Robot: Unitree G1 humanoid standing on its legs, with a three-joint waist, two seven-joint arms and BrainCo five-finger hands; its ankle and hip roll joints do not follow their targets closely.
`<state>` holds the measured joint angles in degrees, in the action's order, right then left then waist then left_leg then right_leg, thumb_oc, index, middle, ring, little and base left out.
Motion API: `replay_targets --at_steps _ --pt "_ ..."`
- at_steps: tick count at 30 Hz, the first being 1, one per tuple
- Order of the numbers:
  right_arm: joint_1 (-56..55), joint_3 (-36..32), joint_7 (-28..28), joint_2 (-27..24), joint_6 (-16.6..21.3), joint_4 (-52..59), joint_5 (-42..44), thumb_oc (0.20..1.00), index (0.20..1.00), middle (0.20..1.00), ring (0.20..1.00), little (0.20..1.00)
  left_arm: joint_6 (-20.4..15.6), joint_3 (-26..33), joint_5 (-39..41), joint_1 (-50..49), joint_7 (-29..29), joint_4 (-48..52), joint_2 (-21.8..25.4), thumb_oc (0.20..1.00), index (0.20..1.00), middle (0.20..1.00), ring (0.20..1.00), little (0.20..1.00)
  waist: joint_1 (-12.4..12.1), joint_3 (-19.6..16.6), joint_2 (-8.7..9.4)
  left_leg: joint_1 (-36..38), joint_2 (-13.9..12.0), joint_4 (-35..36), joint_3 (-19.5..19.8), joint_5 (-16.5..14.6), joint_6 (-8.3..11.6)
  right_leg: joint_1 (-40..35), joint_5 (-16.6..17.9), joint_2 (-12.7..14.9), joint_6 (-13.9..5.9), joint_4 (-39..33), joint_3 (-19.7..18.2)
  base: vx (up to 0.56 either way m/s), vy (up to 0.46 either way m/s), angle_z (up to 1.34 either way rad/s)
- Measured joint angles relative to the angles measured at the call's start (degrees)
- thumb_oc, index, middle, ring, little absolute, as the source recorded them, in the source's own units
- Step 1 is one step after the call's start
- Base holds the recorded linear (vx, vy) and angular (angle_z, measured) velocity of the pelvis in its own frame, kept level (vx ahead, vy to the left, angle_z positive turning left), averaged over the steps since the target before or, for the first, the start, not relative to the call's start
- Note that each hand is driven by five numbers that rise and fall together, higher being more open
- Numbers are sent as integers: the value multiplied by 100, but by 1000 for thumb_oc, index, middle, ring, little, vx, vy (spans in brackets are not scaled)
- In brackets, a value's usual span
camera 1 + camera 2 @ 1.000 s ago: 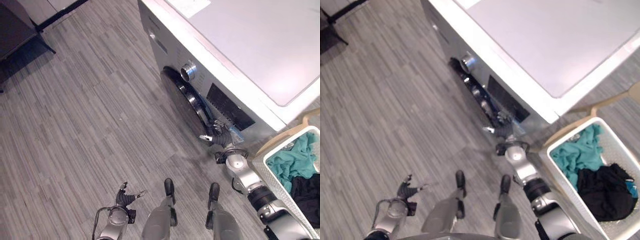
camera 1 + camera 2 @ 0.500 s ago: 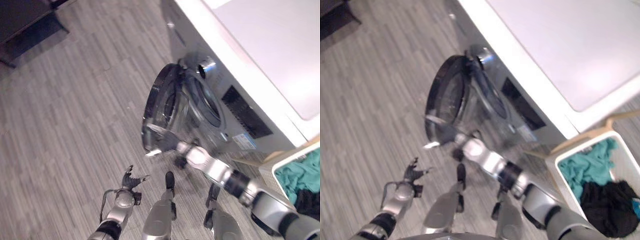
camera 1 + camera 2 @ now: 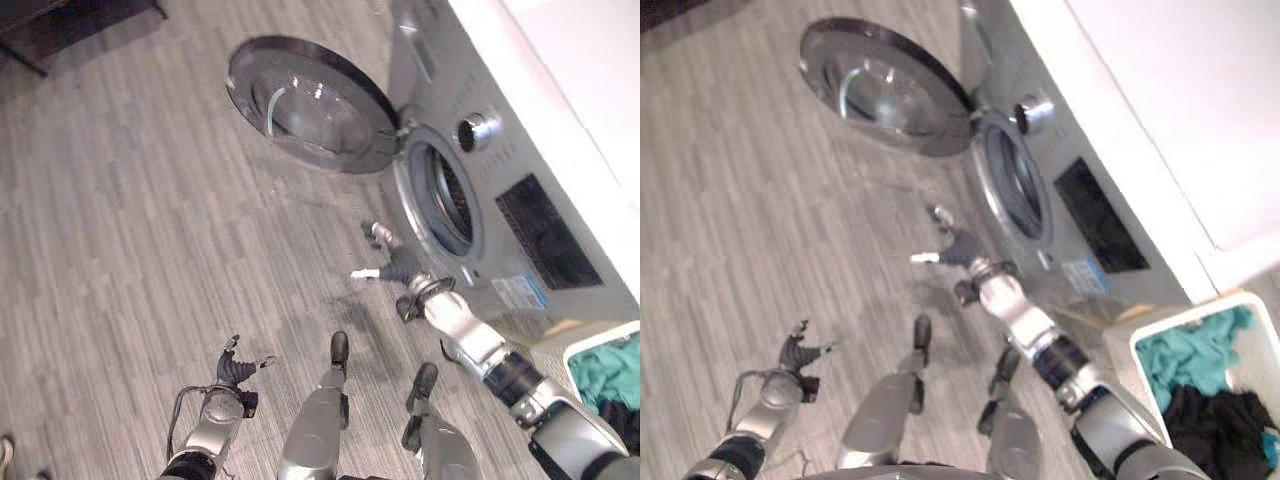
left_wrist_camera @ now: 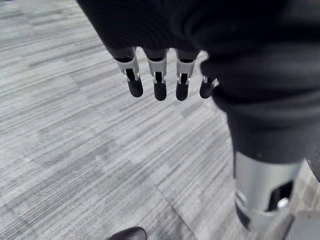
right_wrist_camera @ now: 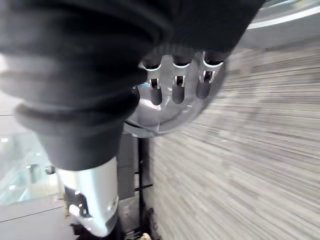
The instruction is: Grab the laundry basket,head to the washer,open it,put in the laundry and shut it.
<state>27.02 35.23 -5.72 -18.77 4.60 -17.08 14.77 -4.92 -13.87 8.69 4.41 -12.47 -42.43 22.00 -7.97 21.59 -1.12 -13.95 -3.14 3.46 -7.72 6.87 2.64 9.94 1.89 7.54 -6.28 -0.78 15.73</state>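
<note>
The silver washer (image 3: 520,215) stands at the right with its round glass door (image 3: 310,105) swung wide over the floor, leaving the dark drum opening (image 3: 445,200) bare. My right hand (image 3: 395,265) hangs open just in front of the washer, below the opening, holding nothing; its fingers (image 5: 175,82) show relaxed with the door (image 5: 170,117) beyond them. The white laundry basket (image 3: 1250,310) sits on a wooden chair at the lower right, with teal cloth (image 3: 1185,350) and black cloth (image 3: 1210,420) inside. My left hand (image 3: 235,365) hangs open low at the left, fingers (image 4: 155,80) over bare floor.
Grey wood-plank floor (image 3: 130,230) spreads to the left of the washer. Dark furniture (image 3: 60,20) stands at the far upper left. The open door reaches out over the floor ahead of me.
The washer door has swung from partly open to fully open. My right hand has let go of it and come back near the washer's front. The camera has shifted too.
</note>
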Motion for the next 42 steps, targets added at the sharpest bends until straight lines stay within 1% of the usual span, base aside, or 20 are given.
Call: replay_targets --at_steps 2,3,5,7,8,10,12,15,16,17,19,22,26,29,31,33,35,38,40,42 --pt "-404 -137 109 -71 30 196 -228 1000 1000 1000 1000 1000 30 -28 1 74 4 248 -5 1000 1000 1000 1000 1000 124 12 43 30 -35 13 -132 0 -1 63 38 -27 11 -19 -105 -19 40 -30" --pt "-1035 -343 132 -194 51 450 -544 1000 1000 1000 1000 1000 14 -46 -15 121 7 579 -11 1000 1000 1000 1000 1000 245 15 50 36 -53 21 -270 0 -1 184 58 -35 22 39 -237 -26 47 -43" --pt "-1470 -494 192 -397 57 486 -844 1000 1000 1000 1000 1000 2 -40 -46 185 5 865 -2 1000 1000 1000 1000 1000 417 15 50 38 -50 47 -356 1 -7 272 98 -28 9 61 -363 -24 41 -43" --pt "-1863 -589 165 -746 22 214 -1452 1000 1000 1000 1000 1000 2 -33 -182 554 -38 938 20 1000 1000 1000 1000 1000 666 24 47 40 -39 103 -504 22 -38 360 175 -24 7 45 -516 -18 53 -45" --pt "-2087 -694 135 -1002 18 -54 -1725 1000 1000 1000 1000 1000 -2 -67 -285 1056 -124 885 58 1000 1000 1000 1000 1000 879 39 61 40 -50 108 -617 25 -43 441 229 -35 9 33 -636 -20 68 -39" --pt "-2218 -800 89 -1066 20 -296 -1905 1000 1000 1000 1000 1000 -12 -142 -358 1688 -186 619 130 1000 1000 1000 1000 1000 1055 46 68 40 -65 113 -753 17 -52 553 276 -59 6 34 -773 -20 72 -49" --pt "-2214 -799 92 -1205 62 -259 -1940 1000 1000 1000 1000 1000 -10 -149 -534 2270 -330 183 391 1000 1000 1000 1000 1000 1230 84 99 6 -97 117 -957 12 -59 697 414 -93 7 -22 -949 -9 53 -58" --pt "-2338 -989 98 -1305 136 -109 -1926 1000 1000 1000 1000 1000 35 -105 -693 2805 -461 -698 903 1000 1000 1000 1000 1000 1428 148 135 -22 -153 119 -1107 9 -55 777 522 -156 43 -119 -1027 43 57 -35" --pt "-2481 -1104 96 -1490 198 124 -1916 1000 1000 1000 1000 1000 81 -65 -759 3146 -530 -1303 1413 1000 1000 1000 1000 1000 1500 208 164 -100 -195 121 -1231 7 -50 893 579 -208 67 -149 -1137 114 80 -32" --pt "-2490 -1160 98 -1535 205 161 -1908 1000 1000 1000 1000 1000 112 14 -765 3195 -561 -1379 1564 1000 1000 1000 1000 1000 1556 276 151 -99 -199 121 -1237 8 -50 895 593 -214 74 -154 -1149 109 68 -27" --pt "-2532 -1288 97 -1558 205 241 -1861 1000 1000 1000 1000 1000 147 166 -768 3250 -579 -1628 1751 1000 1000 1000 1000 1000 1590 342 150 -100 -209 126 -1270 -16 -20 896 652 -229 71 -225 -1206 25 19 -16" --pt "-2526 -1236 106 -1583 275 353 -1815 1000 1000 1000 1000 1000 93 297 -788 3192 -675 -1487 1821 1000 1000 1000 1000 1000 1562 364 166 -100 -220 126 -1308 -15 -19 889 685 -249 85 -301 -1222 52 33 -11" --pt "-2547 -1268 109 -1563 334 517 -1632 1000 1000 1000 1000 1000 38 348 -954 3182 -597 -1602 1979 1000 1000 1000 1000 1000 1571 427 284 -137 -234 126 -1274 -32 4 885 685 -257 85 -340 -1188 62 22 5" --pt "-2577 -1306 115 -1368 398 535 -1555 1000 1000 1000 1000 1000 258 791 -995 2756 -603 -1827 2234 1000 1000 1000 1000 1000 1536 486 418 -200 -259 124 -1185 -27 10 876 695 -271 96 -358 -1074 69 -22 14" --pt "-2576 -1314 137 -1362 405 560 -1408 1000 1000 1000 1000 1000 301 951 -998 2533 -625 -1898 2375 1000 1000 1000 1000 1000 1518 485 421 -185 -260 122 -1168 -25 10 848 696 -268 98 -359 -999 -56 -26 10" --pt "-2577 -1379 153 -1364 426 599 -1405 1000 1000 1000 1000 1000 339 993 -998 2485 -637 -1936 2444 1000 1000 1000 1000 1000 1411 482 425 -153 -258 120 -1178 -20 6 824 706 -263 111 -357 -962 -32 -12 2" --pt "-2541 -1470 189 -1364 428 727 -1395 1000 1000 1000 1000 1000 365 1020 -994 2427 -636 -1925 2441 1000 1000 1000 1000 1000 1384 478 440 -88 -243 121 -1187 -20 5 759 706 -243 111 -357 -964 52 -21 -3" --pt "-2419 -1602 209 -1327 453 1085 -1351 1000 1000 1000 1000 1000 327 1274 -929 1740 -674 -837 2046 1000 1000 1000 1000 1000 1372 457 487 233 -214 123 -1247 -23 4 488 705 -224 111 -356 -1005 57 -8 -11" --pt "-2359 -1724 217 -1212 469 1152 -1342 1000 1000 1000 1000 1000 246 1221 -899 1500 -626 -671 1930 1000 1000 1000 1000 1000 1393 394 586 410 -237 123 -1328 -53 26 374 705 -257 111 -357 -1017 95 16 -25" --pt "-2361 -1920 236 -1152 442 1220 -1336 1000 1000 1000 1000 1000 245 1371 -875 1230 -597 -349 1655 1000 1000 1000 1000 1000 1380 370 621 570 -237 123 -1440 -104 47 284 705 -267 111 -347 -1130 95 30 -33"
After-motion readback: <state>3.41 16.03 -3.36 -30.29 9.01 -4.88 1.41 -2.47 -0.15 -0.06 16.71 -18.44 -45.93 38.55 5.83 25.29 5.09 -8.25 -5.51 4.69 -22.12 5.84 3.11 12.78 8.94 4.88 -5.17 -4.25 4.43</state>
